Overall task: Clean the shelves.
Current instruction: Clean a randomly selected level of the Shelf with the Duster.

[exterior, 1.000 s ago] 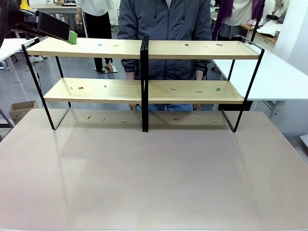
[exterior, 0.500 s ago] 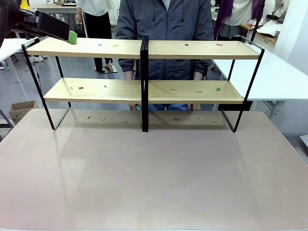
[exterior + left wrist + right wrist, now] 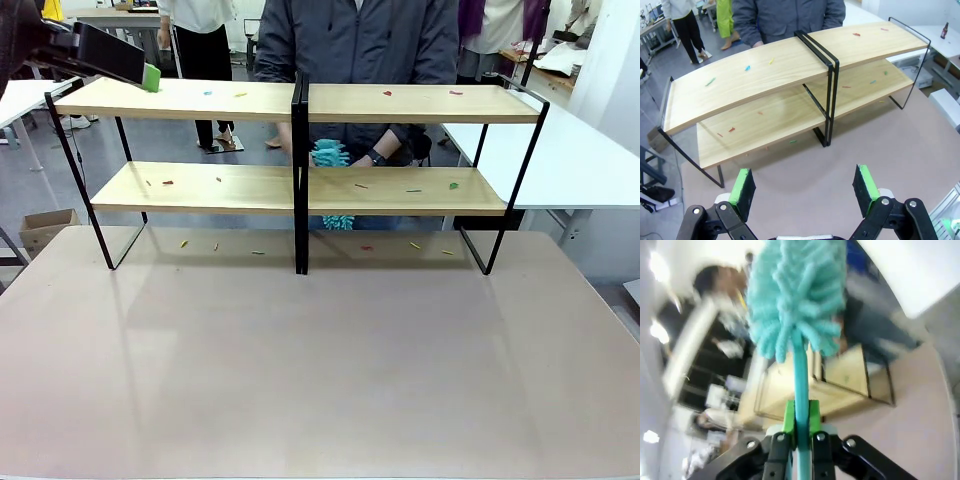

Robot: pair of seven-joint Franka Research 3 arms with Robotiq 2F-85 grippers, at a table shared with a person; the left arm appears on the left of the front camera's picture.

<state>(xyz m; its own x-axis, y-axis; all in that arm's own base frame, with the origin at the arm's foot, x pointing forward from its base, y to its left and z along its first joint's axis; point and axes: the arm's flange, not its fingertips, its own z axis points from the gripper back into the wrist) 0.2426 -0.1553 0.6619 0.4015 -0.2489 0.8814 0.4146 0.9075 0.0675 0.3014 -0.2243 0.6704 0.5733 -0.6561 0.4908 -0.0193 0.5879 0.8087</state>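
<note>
The shelves (image 3: 400, 103) stand across the far half of the table, with small coloured scraps (image 3: 387, 93) on their boards. My left gripper (image 3: 150, 77) hovers at the top board's left end. In the left wrist view it (image 3: 804, 187) is open and empty, looking down on the shelves (image 3: 770, 75). My right gripper (image 3: 801, 422) is shut on the handle of a teal fluffy duster (image 3: 795, 295); that view is blurred. Behind the shelves' middle post, a person's hand (image 3: 365, 158) holds a teal duster (image 3: 328, 153).
More scraps (image 3: 258, 252) lie on the pinkish table (image 3: 320, 370) under the shelves. The person in a dark jacket (image 3: 360, 45) stands close behind them. A white table (image 3: 580, 160) is at the right, a cardboard box (image 3: 40, 228) on the floor at the left.
The person has raised a teal duster behind the shelves' middle, where no duster showed before. My left gripper has not moved.
</note>
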